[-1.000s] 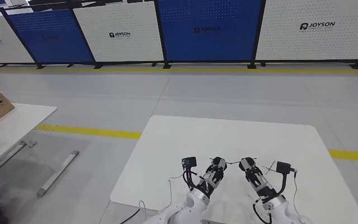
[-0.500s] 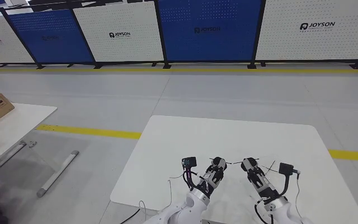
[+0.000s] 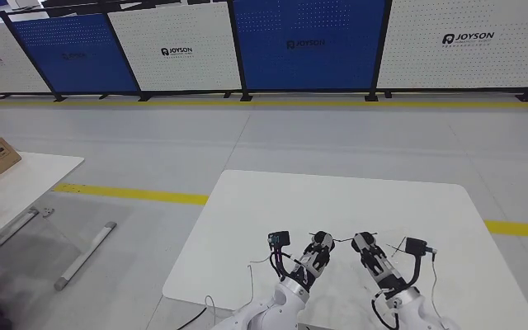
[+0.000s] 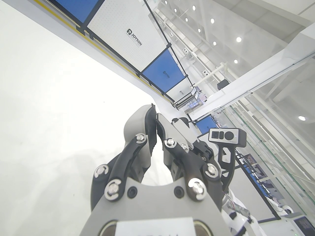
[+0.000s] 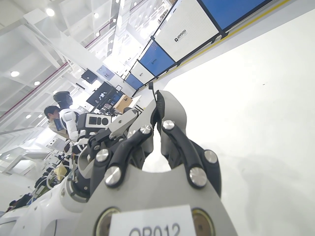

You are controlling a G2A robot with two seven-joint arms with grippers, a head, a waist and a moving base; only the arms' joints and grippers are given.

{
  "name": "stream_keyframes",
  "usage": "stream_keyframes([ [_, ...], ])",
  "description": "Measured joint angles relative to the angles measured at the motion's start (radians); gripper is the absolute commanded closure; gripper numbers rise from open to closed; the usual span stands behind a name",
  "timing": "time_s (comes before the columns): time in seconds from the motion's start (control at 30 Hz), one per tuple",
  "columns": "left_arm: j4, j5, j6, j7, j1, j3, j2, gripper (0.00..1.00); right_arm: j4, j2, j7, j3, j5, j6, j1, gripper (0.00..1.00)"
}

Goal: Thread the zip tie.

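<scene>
**Both grippers closed on the tie, high over the table's near edge**

Top view: the white table is bare from its far edge down to the grippers, with open surface on both sides. The left gripper and right gripper sit close together near the table's near edge, tips turned toward each other and a narrow gap between them. The zip tie shows as a thin black line crossing that gap and reaching both grippers. Beyond the far edge lie the floor with a yellow line and a row of blue and white panels.

Left wrist view: the left gripper's ribbed pads are pressed flat together, apparently on the strap's end, which is too thin here to make out. The right gripper is just beside it. To one side the tabletop runs wide and bare to its rounded corner.

Right wrist view: the right gripper is clenched on the zip tie. The tie is a slim black strap that rises out of the fingertips, slightly bent, and ends in a small square head above them. The left gripper is close alongside. Open tabletop stretches away to the far edge.
</scene>
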Motion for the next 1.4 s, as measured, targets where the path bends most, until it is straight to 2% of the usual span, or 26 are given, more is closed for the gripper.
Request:
stream_keyframes([
  [0.4,0.0,0.0,0.0,0.0,0.0,0.0,0.0,1.0,0.029,-0.014,0.017,-0.013,0.012,-0.004,0.018,1.0],
  [0.73,0.0,0.0,0.0,0.0,0.0,0.0,0.0,1.0,0.029,-0.014,0.017,-0.013,0.011,-0.002,0.019,1.0],
  [0.9,0.003,-0.072,0.007,-0.022,0.002,-0.013,-0.009,1.0,0.032,-0.021,-0.034,-0.017,0.007,-0.047,0.009,1.0],
  [1.03,0.009,-0.129,-0.012,-0.017,-0.003,-0.019,-0.019,1.0,0.047,-0.027,-0.035,-0.021,0.021,-0.061,0.017,1.0],
  [1.13,0.005,-0.153,-0.036,-0.011,-0.002,-0.024,-0.024,1.0,0.055,-0.031,-0.021,-0.025,0.028,-0.051,0.027,1.0],
  [1.27,-0.004,-0.152,-0.053,-0.019,0.006,-0.029,-0.027,1.0,0.057,-0.036,0.01,-0.036,0.026,-0.033,0.041,1.0],
  [1.4,-0.008,-0.13,-0.049,-0.018,0.011,-0.035,-0.029,1.0,0.058,-0.039,0.014,-0.027,0.049,-0.046,0.041,1.0],
])
